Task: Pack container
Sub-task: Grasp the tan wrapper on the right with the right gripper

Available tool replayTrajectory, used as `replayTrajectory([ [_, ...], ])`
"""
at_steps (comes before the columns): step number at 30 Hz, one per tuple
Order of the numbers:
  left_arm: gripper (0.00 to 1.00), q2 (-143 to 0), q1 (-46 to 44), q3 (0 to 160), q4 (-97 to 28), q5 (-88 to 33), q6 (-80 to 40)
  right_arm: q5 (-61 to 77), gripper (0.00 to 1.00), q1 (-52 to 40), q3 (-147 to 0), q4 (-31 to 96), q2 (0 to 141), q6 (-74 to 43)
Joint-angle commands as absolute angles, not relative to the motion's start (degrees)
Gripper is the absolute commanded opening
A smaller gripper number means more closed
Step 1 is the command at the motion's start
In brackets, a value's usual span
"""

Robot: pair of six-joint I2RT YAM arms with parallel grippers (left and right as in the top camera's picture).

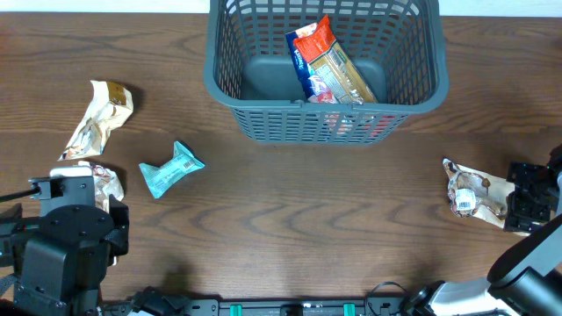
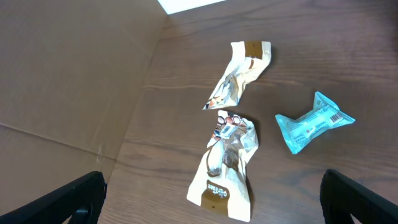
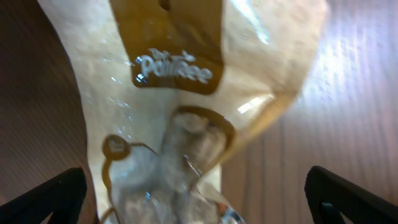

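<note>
Your basket [image 1: 263, 123] is big and made of dark grey-green plastic. Its walls are full of little slots, its floor is solid, and its rim flares out. It stands flat on the bench [image 1: 290, 219] with its open top facing up. Its long side runs left to right across the bench, and one long wall faces your arms. It sits far ahead of both sets of fingers, about midway between them, at the far edge of the bench. The red and tan packets [image 1: 338, 70] lie inside it, in the middle and right part.

Your left fingers [image 2: 68, 199] are wide apart and hold nothing. A brown and cream packet [image 2: 227, 168] lies on the bench between them. A crumpled cream packet [image 2: 239, 74] is just beyond it. A blue-green packet [image 2: 311, 124] lies ahead and to the right.

Your right fingers [image 3: 50, 193] are wide apart too. A shiny cream packet [image 3: 186, 112] lies under the gap between them, not clamped.
</note>
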State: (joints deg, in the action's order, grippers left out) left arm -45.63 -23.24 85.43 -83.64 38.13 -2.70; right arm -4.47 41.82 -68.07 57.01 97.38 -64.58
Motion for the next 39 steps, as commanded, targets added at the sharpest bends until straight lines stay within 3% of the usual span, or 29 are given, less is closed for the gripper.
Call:
replayTrajectory([
  [1,0.99,-45.71,-22.90,86.15,-83.70,39.07,-2.17,-5.69,0.99,42.28,-67.79,55.81,99.02,-62.74],
  [24,0.99,-45.71,-22.90,86.15,-83.70,39.07,-2.17,-6.66,0.99,30.59,-67.79,49.67,106.52,-60.42],
  [39,0.99,-45.71,-22.90,86.15,-83.70,39.07,-2.17,-8.75,0.99,30.11,-63.77,49.52,106.52,-61.91],
])
